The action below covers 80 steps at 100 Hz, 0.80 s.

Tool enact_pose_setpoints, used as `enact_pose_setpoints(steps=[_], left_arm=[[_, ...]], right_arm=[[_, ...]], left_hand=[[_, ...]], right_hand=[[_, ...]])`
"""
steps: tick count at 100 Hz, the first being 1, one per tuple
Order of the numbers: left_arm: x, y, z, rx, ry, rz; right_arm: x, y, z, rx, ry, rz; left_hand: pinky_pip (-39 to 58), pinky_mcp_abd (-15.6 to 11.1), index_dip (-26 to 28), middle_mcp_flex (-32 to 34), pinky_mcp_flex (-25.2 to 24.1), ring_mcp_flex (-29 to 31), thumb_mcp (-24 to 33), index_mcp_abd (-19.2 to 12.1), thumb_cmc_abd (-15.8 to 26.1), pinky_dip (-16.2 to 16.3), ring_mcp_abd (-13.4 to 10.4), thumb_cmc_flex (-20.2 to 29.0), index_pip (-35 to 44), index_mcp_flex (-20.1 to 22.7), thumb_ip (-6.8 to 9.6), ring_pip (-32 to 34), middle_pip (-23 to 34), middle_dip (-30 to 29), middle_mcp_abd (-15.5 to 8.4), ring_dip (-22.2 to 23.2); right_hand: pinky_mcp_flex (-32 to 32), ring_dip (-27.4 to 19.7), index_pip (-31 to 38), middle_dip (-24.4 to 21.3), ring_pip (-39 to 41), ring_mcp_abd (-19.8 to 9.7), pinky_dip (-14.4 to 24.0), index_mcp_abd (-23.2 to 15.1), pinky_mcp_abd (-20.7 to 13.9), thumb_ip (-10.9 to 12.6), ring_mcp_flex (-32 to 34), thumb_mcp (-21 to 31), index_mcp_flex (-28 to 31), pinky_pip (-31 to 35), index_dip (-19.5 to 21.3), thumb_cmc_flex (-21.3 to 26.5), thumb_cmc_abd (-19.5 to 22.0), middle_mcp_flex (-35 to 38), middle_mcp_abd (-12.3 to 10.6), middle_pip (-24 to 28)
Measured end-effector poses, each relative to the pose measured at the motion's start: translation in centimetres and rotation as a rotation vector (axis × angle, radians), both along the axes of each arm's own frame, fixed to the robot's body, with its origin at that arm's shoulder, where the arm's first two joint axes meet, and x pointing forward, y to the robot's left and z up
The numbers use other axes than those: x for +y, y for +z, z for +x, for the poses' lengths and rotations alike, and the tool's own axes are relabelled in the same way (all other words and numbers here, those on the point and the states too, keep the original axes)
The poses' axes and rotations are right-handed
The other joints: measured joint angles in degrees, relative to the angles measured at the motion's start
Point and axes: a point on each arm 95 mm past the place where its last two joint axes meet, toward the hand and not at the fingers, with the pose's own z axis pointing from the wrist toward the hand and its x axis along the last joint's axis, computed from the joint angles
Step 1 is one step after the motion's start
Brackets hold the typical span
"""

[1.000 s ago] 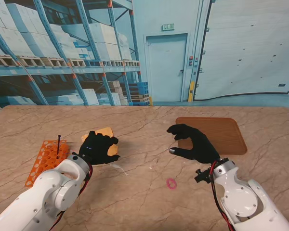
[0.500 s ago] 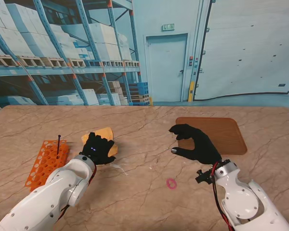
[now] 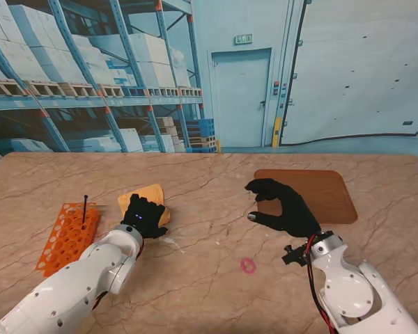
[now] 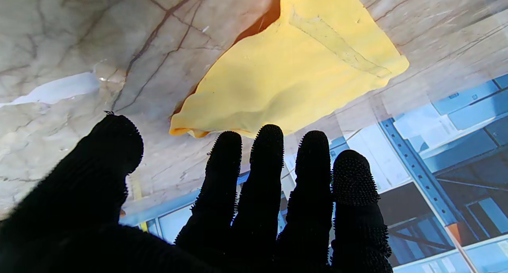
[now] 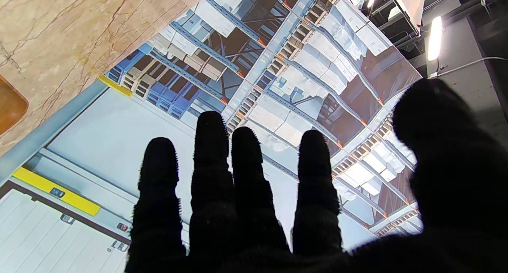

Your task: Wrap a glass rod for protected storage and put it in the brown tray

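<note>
Left hand fingers spread, empty, over folded yellow cloth, reaching for wrap. Right hand right of cloth, loosely curled, empty, I judge waiting.

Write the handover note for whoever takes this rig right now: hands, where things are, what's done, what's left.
Left hand: open, fingers spread over the near edge of the yellow cloth, holding nothing.
Right hand: open, curled, empty, at the brown tray's left edge.
Glass rod: dark, standing upright in the orange rack.
Orange rack far left; pink ring near centre.
Done: nothing wrapped.
Left: wrap the rod, place it in the tray.
</note>
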Motion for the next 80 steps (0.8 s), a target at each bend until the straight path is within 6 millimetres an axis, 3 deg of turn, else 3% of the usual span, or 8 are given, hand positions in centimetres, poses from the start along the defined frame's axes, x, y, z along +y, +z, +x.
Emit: enact_pose_setpoints(steps=[10,12,31,38,62,80], left_arm=[[0.0,-0.6,0.5,0.006,0.004,0.012],[0.1,-0.8,0.6,0.007,0.005,0.017],[0.0,-1.1,1.3,-0.002,-0.006,0.060],[-0.2,-1.1,1.7,0.001,-0.017,0.077],[-0.8,-0.7,2.8,0.050,-0.024,0.120],[-1.3,-0.3,2.8,0.094,-0.020,0.170]], right_arm=[[0.0,0.0,0.0,0.003,-0.001,0.001],[0.0,0.0,0.0,0.004,-0.002,0.001],[0.0,0.0,0.1,0.006,-0.009,0.009],[0.0,0.0,0.2,0.008,-0.011,0.013],[0.0,0.1,0.3,0.006,-0.017,0.021],[-0.1,0.1,0.3,0.002,-0.024,0.030]], left_hand=[[0.00,-0.06,-0.01,0.34,-0.04,0.00,0.22,0.00,-0.21,0.00,0.00,0.00,0.00,0.00,0.00,0.03,0.01,-0.01,0.00,-0.01],[0.00,-0.07,0.00,0.35,-0.05,0.00,1.27,0.00,-1.91,0.00,0.00,0.00,0.26,0.00,-0.01,0.10,0.02,-0.01,0.00,-0.01],[0.00,-0.36,0.08,3.88,1.23,3.79,13.86,0.00,-4.09,-0.02,-0.19,-1.16,5.11,0.50,0.13,0.74,2.53,-0.74,-0.60,-0.82],[0.00,-0.59,0.11,5.49,2.03,5.35,16.33,0.00,-4.70,-0.03,-1.53,-1.16,6.54,1.33,0.13,1.18,3.02,-0.88,-1.11,-1.45],[0.75,-0.72,1.48,11.75,3.85,9.73,23.90,0.70,-7.83,-0.62,-2.23,-1.23,10.84,5.31,0.23,2.63,5.47,-2.64,-1.91,-2.86],[2.33,-0.72,0.08,14.49,5.42,12.47,28.28,1.35,-14.50,-0.61,-3.09,3.84,15.44,6.08,-0.82,4.13,6.92,-2.97,-2.66,-3.60]], right_hand=[[0.00,0.01,0.00,0.00,0.04,0.00,0.00,0.01,0.00,0.00,0.01,0.00,0.02,0.01,0.00,0.00,0.00,0.00,0.00,0.05],[0.00,0.01,0.00,0.00,0.05,0.01,0.00,0.02,0.00,0.00,0.01,0.00,0.02,0.02,0.00,0.00,0.00,0.00,0.00,0.05],[0.00,0.13,0.00,0.00,0.65,0.12,0.00,0.05,0.00,0.00,0.09,0.08,0.69,0.40,0.00,0.00,0.00,0.02,0.00,0.53],[0.00,0.19,0.00,0.00,0.66,0.13,0.00,0.05,0.00,0.00,0.09,0.10,0.76,0.41,0.00,0.00,0.01,0.65,0.01,0.76],[0.00,0.23,0.00,0.00,0.80,0.21,0.00,0.07,-0.01,0.00,0.72,0.80,0.79,0.66,0.00,-0.03,0.19,1.18,0.02,0.90],[0.00,0.31,0.00,0.00,1.29,0.23,0.00,0.09,-0.01,0.00,0.72,1.27,0.88,0.67,0.00,-0.04,0.19,1.18,0.02,0.90]])
